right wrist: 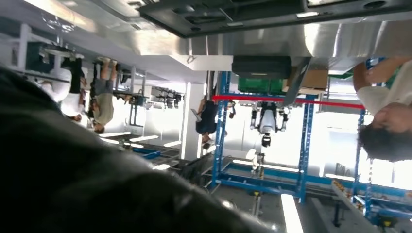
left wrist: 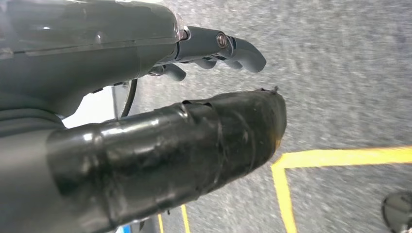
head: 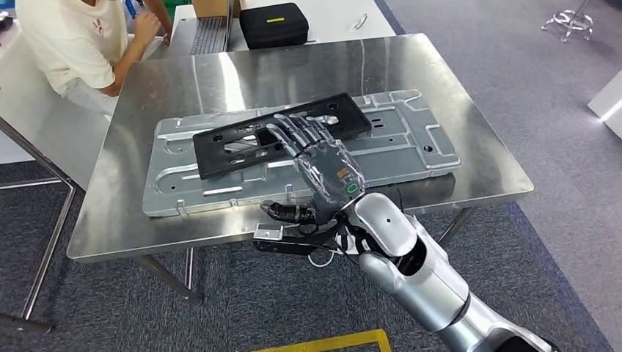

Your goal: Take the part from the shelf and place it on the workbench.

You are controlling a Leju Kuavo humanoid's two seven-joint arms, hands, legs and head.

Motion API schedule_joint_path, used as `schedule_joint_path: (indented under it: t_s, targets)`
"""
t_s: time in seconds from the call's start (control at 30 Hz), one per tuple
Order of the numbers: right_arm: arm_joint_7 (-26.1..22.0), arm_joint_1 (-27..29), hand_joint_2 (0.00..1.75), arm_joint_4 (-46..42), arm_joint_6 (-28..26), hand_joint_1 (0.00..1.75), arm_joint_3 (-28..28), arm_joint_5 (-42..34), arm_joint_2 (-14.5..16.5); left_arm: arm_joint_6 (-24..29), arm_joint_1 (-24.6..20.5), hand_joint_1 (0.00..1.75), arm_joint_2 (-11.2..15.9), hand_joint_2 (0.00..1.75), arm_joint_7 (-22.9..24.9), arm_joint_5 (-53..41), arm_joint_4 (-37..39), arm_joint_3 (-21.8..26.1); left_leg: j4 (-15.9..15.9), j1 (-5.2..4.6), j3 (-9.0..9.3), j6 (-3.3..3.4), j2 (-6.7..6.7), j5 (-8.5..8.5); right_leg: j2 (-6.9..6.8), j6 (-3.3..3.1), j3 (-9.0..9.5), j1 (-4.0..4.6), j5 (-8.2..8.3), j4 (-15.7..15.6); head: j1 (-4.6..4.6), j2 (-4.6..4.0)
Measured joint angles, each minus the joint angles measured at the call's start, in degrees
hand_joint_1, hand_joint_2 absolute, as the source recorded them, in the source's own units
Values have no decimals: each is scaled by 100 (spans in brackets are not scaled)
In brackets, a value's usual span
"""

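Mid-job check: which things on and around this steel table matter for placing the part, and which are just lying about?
Job:
- black part, lying on the silver panel
- silver panel
- workbench
- right hand, fingers extended over the part

Lying about:
- black case
- laptop keyboard
- person in white at the far corner

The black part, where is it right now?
In the head view, the black part lies flat on the silver metal panel on the workbench, just under the right hand's outstretched fingers.
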Motion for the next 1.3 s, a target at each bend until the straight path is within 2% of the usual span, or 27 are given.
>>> schedule_joint_path:
  t_s: [0.03,0.07,0.1,0.17,0.23,0.27,0.3,0.37,0.4,0.43,0.53,0.57,0.6,0.63,0.67,0.73,0.8,0.87,0.9,0.97,1.03,1.07,1.1,1.13,1.2,1.27,1.3]
  targets:
    - [33,182,0,-98,-81,0,-36,90,-52,15,-1,0,-3,0,7,-13,0,-10,353,31,-58,-36,1,-202,-8,11,-82,-4,58,6,0,0]
    - [68,390,0,-187,-162,0,-84,183,-103,24,-1,0,-7,0,14,-21,0,-16,597,59,-58,-69,1,-267,-21,29,-163,-10,113,15,1,0]
    - [98,614,0,-274,-249,0,-147,275,-155,33,-2,0,-12,0,24,-19,0,-20,674,84,22,-100,3,-203,-37,53,-247,-21,163,32,1,0]
    - [162,1119,0,-448,-467,0,-335,499,-250,60,-3,0,-26,0,57,16,0,-22,228,133,485,-154,3,91,-61,117,-420,-56,247,99,-1,0]
    - [307,1737,0,-646,-781,0,-617,867,-345,88,-8,0,-54,0,122,55,1,-22,-568,135,1075,-160,-16,108,-83,197,-539,-70,311,168,2,0]
    - [423,2077,0,-742,-958,0,-761,1076,-401,100,3,0,-72,0,161,66,3,-23,-842,121,1248,-133,-30,46,-96,241,-555,-68,344,181,6,0]
    - [564,2402,0,-827,-1127,0,-878,1248,-464,114,17,0,-91,0,202,72,7,-23,-956,92,1305,-90,-43,-6,-107,283,-553,-63,384,174,9,0]
    - [956,3051,0,-995,-1452,0,-1053,1435,-622,161,50,0,-143,0,272,80,21,-25,-986,76,1244,27,-38,56,-97,369,-551,-79,435,165,11,0]
    - [1173,3358,0,-1074,-1588,0,-1121,1466,-702,188,52,0,-175,0,296,82,28,-26,-993,74,1199,95,-26,104,-64,402,-589,-91,344,222,13,0]
    - [1380,3639,0,-1147,-1699,0,-1185,1473,-783,213,53,0,-206,0,309,85,32,-27,-1006,77,1146,166,-8,164,-26,426,-649,-102,143,370,16,0]
    - [1785,4216,0,-1253,-1897,0,-1332,1390,-973,265,50,0,-277,0,321,91,35,-34,-1002,46,938,280,36,347,57,457,-892,-101,-699,1336,19,0]
    - [1855,4341,0,-1264,-1934,0,-1370,1354,-1015,279,47,0,-295,0,322,92,35,-37,-990,30,854,287,45,406,65,459,-909,-98,-803,1624,19,0]
    - [1899,4441,0,-1267,-1957,0,-1401,1314,-1047,292,42,0,-308,0,323,93,35,-41,-972,13,765,290,54,461,68,454,-843,-98,-773,1755,19,0]
    - [1945,4521,0,-1267,-1975,0,-1427,1257,-1071,302,34,0,-318,0,324,95,35,-45,-948,0,676,287,74,508,65,443,-673,-98,-645,1680,18,0]
    - [2004,4587,0,-1265,-2010,0,-1454,1148,-1090,309,27,0,-326,0,324,100,35,-48,-917,-7,596,282,91,545,45,428,-397,-96,-495,1390,19,0]
    - [2121,4689,0,-1218,-2134,0,-1544,782,-1107,315,21,0,-340,0,318,113,35,-52,-852,-26,487,255,127,601,-72,388,209,-65,-438,560,16,0]
    - [2078,4776,0,-1030,-2354,0,-1677,261,-1109,316,33,0,-349,0,303,122,38,-61,-836,-37,471,208,164,662,-141,335,472,-17,-511,97,16,0]
    - [1723,4811,0,-546,-2505,0,-1868,-561,-1073,312,40,0,-353,0,262,109,48,-94,-853,-31,476,143,208,712,-89,258,434,-10,-433,35,20,0]
    - [1450,4799,0,-184,-2500,0,-2014,-1067,-1016,310,37,0,-352,0,231,97,55,-120,-822,-24,454,106,196,649,-65,217,394,-21,-387,13,24,0]
    - [728,4720,0,695,-2333,0,-2429,-2015,-817,307,30,0,-356,0,165,76,66,-165,-499,-11,343,42,133,226,-29,119,272,-46,-257,-13,19,0]
    - [35,4577,0,1658,-2115,0,-2931,-2596,-564,305,27,0,-361,0,111,63,67,-194,163,1,202,16,91,-336,29,72,104,-32,-128,-1,15,0]
    - [-221,4486,0,2130,-1989,0,-3180,-2753,-439,304,26,0,-359,0,87,51,68,-212,464,4,182,13,89,-481,66,69,19,-23,-63,12,16,0]
    - [-431,4386,0,2623,-1842,0,-3429,-2875,-314,299,24,0,-354,0,62,39,68,-236,631,3,226,21,87,-492,106,71,-68,-14,0,30,16,0]
    - [-593,4259,0,3142,-1672,0,-3666,-2966,-197,286,23,0,-346,0,36,24,68,-262,599,-1,364,39,80,-377,152,76,-154,-3,59,51,16,0]
    - [-696,3929,0,4260,-1318,0,-4088,-3113,30,247,19,0,-326,0,-14,-11,68,-305,-28,-24,883,138,-38,-68,257,85,-311,9,169,93,16,0]
    - [-442,3598,0,5293,-1033,0,-4456,-3300,267,218,11,0,-300,0,-46,-39,68,-341,-844,-48,1405,244,-245,-22,351,119,-427,6,286,110,19,0]
    - [-250,3470,0,5723,-918,0,-4642,-3444,387,215,6,0,-292,0,-57,-43,68,-365,-1085,-58,1527,275,-312,-54,393,147,-459,-15,350,97,20,0]
